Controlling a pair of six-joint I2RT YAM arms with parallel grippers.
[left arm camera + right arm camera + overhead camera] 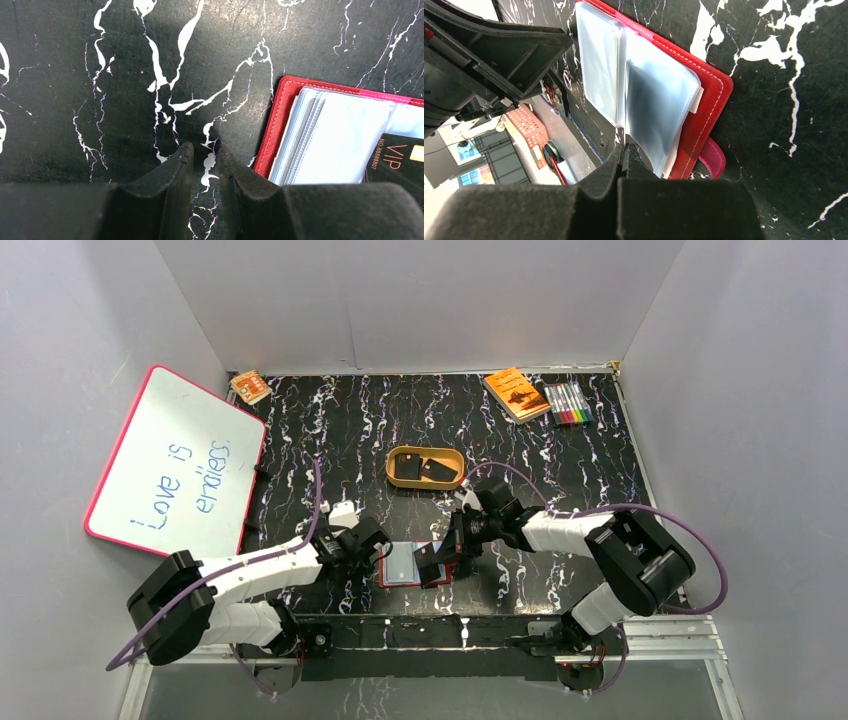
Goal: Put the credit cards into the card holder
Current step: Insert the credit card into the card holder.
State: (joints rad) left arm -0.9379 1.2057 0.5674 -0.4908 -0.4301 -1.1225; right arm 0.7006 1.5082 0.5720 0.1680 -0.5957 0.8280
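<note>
The red card holder (402, 565) lies open near the table's front edge, its clear pockets fanned up (599, 60). My right gripper (453, 551) is shut at the holder's right side, pinching the edge of a black credit card (430, 562) that tilts over the pockets. "VIP" print shows on that card (400, 160) in the left wrist view. My left gripper (202, 147) hovers just left of the holder's red edge (280, 120), jaws slightly apart with only bare table between them. Two more black credit cards (408, 468) (440, 470) lie in the tan oval dish (392, 455).
A pink-framed whiteboard (175, 465) leans at the left wall. An orange booklet (515, 392) and a pack of markers (567, 402) sit at the back right, a small orange packet (250, 387) at the back left. The holder's snap tab (714, 157) sticks out toward my right gripper.
</note>
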